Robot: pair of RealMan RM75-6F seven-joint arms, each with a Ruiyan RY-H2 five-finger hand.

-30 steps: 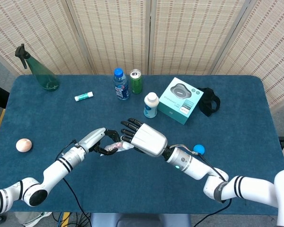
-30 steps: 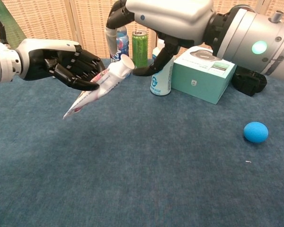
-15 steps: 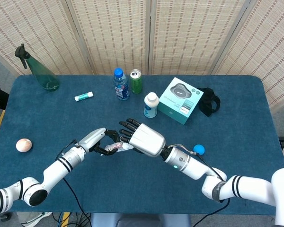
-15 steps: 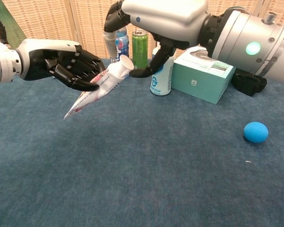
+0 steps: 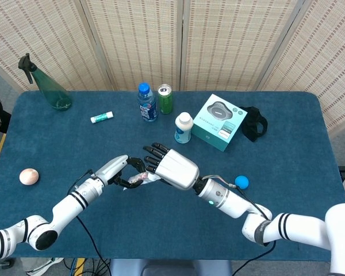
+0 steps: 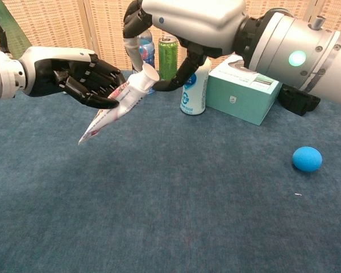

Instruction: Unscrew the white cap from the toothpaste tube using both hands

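Item: soft white toothpaste tube with pink print [image 6: 116,108], held tilted above the blue cloth table [image 6: 176,205], in front of the green drinks can [image 6: 168,57]. Left hand [image 6: 74,74] gripped its body. White screw cap [image 6: 149,74] was on. Right hand [image 6: 184,25] hovered over the cap, fingers spread, empty. Step judged: approach. Next: pinch cap, twist.

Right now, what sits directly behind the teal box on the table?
A black strap-like item lies behind the teal box, at its right corner. The box covers part of it in the chest view.
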